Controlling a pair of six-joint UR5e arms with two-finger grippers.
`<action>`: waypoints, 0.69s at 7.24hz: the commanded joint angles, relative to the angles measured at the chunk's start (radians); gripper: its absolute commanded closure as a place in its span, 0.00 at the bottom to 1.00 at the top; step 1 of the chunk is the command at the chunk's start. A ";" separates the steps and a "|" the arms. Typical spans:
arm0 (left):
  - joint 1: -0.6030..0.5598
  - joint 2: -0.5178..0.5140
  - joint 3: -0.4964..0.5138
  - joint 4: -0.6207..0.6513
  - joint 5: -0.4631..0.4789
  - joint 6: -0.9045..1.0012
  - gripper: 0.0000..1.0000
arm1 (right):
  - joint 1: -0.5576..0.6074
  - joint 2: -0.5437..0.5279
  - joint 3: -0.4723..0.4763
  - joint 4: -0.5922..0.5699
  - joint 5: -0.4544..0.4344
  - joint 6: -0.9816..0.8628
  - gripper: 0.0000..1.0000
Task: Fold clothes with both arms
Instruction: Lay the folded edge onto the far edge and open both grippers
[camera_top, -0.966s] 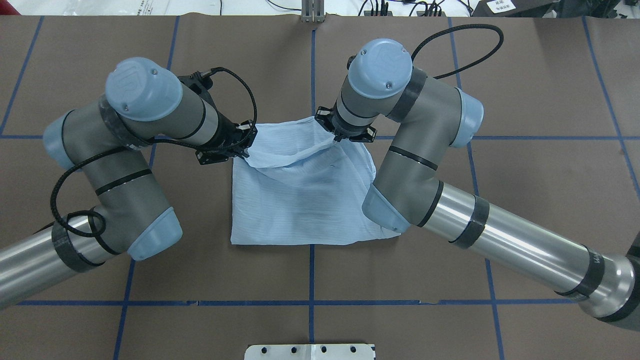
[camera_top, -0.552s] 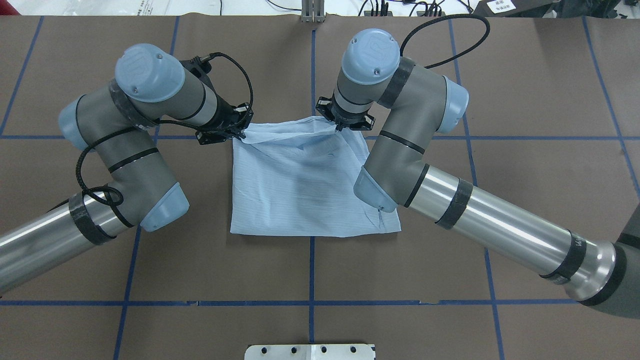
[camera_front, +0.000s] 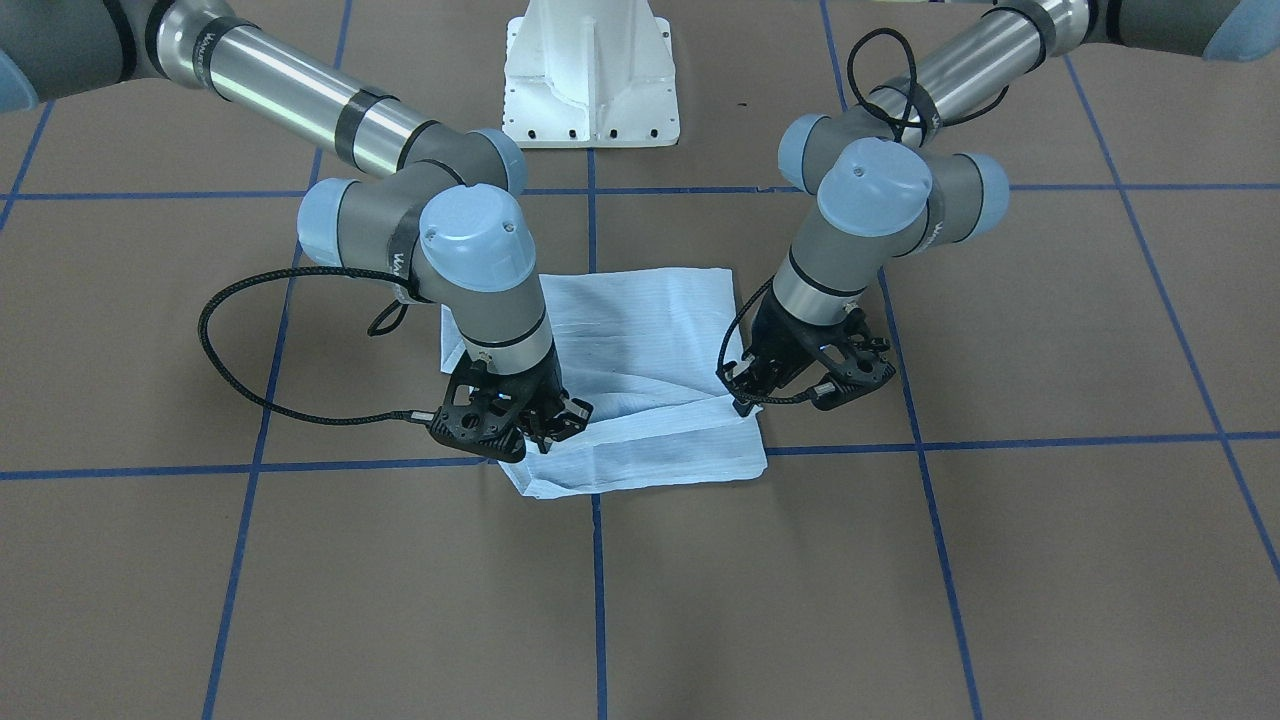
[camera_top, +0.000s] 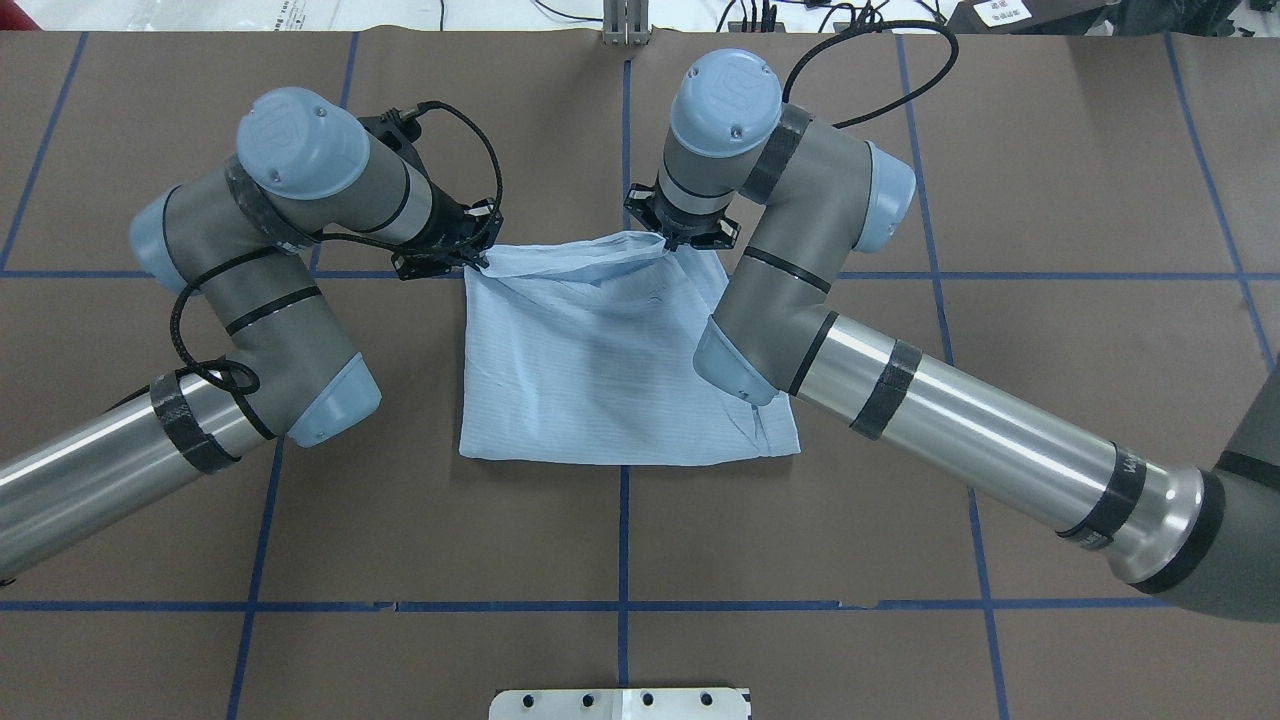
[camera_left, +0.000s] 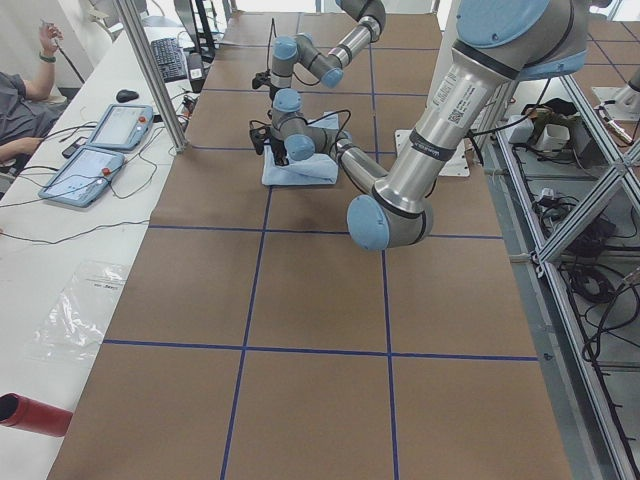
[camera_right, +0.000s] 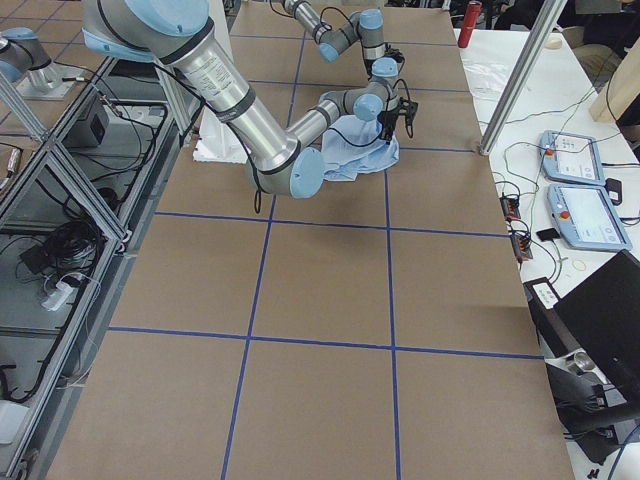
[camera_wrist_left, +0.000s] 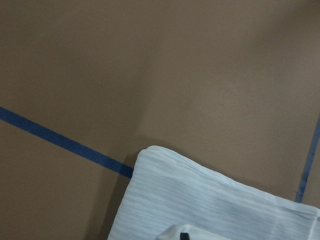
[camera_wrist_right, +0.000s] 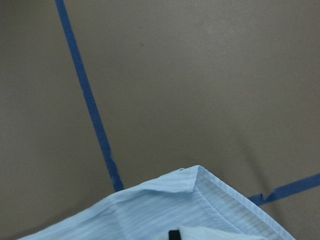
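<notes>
The light blue striped shirt (camera_top: 590, 370) lies folded in a rough square at the table's middle; it also shows in the front view (camera_front: 640, 330). Its upper layer is lifted along the far edge. My left gripper (camera_top: 478, 262) is shut on the far left corner of that layer; in the front view it is on the right (camera_front: 742, 400). My right gripper (camera_top: 668, 243) is shut on the far right corner, and in the front view it is on the left (camera_front: 545, 432). Both wrist views show only a shirt corner (camera_wrist_left: 210, 210) (camera_wrist_right: 165, 215) over the brown mat.
The brown mat carries a grid of blue tape lines (camera_top: 622, 520). The white pedestal base (camera_front: 590, 70) stands at the robot's side. Black cables loop beside both wrists (camera_front: 230, 370). Tablets (camera_left: 105, 140) and an operator are beyond the table's far edge.
Both grippers have moved away from the robot with the lifted shirt edge, carrying it over to the shirt's far side. The sagging layer has flattened out over the lower layers.
</notes>
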 joint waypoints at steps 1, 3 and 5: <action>-0.009 -0.002 0.004 -0.001 0.000 0.003 1.00 | 0.001 0.019 -0.021 0.004 0.001 0.000 1.00; -0.011 -0.002 0.008 0.000 0.000 0.003 1.00 | 0.001 0.034 -0.047 0.005 0.000 0.000 1.00; -0.012 -0.002 0.008 -0.003 0.003 -0.012 0.45 | 0.013 0.033 -0.074 0.075 -0.006 0.006 0.14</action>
